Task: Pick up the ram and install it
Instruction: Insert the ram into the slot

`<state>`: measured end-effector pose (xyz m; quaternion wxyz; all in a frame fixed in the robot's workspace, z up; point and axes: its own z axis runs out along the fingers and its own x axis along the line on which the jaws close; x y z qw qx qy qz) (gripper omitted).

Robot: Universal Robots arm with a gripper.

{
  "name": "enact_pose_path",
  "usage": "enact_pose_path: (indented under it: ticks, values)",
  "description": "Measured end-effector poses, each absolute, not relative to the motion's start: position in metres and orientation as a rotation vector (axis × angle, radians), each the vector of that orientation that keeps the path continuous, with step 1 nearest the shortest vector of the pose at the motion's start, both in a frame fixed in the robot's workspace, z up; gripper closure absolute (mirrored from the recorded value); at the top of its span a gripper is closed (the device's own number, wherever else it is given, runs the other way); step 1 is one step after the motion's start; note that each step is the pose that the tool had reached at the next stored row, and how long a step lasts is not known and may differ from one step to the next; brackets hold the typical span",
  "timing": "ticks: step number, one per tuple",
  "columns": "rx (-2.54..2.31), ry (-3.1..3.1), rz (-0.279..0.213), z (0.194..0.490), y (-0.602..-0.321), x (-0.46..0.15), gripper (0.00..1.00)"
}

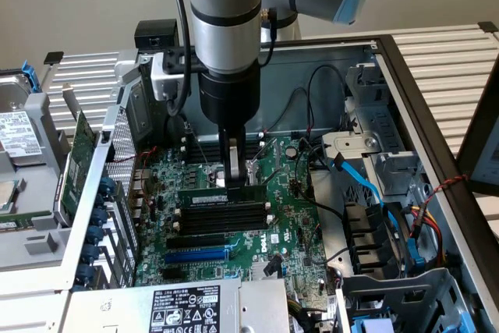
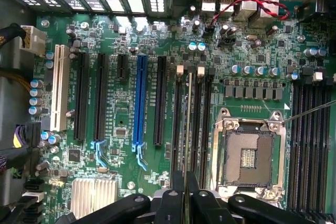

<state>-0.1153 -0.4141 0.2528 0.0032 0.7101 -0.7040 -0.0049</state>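
The ram [image 1: 221, 195] is a thin green stick lying level along the black memory slots [image 1: 222, 220] of the motherboard [image 1: 288, 216] inside the open computer case. My gripper [image 1: 234, 181] reaches straight down from the arm and is shut on the ram's upper edge near its middle. In the wrist view the ram [image 2: 187, 129] shows edge-on as a thin line lined up with the slots [image 2: 202, 129] between white latches, and it runs into my gripper [image 2: 185, 190]. Whether it is seated in a slot or just above it I cannot tell.
An empty CPU socket [image 2: 247, 156] lies beside the slots, with more memory slots [image 2: 310, 145] beyond it. A blue expansion slot [image 2: 140, 98] and several black ones sit on the other side. Blue cables [image 1: 366, 185] and black wires cross the exterior view's right. An expansion card [image 1: 78, 161] stands outside the case.
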Motion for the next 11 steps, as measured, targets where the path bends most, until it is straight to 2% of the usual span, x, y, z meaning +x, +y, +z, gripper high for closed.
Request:
enact_pose_path:
  ticks: [11]
  values:
    - [2.225,-2.206,-0.014,0.2456,-0.4143,-0.1153,0.87]
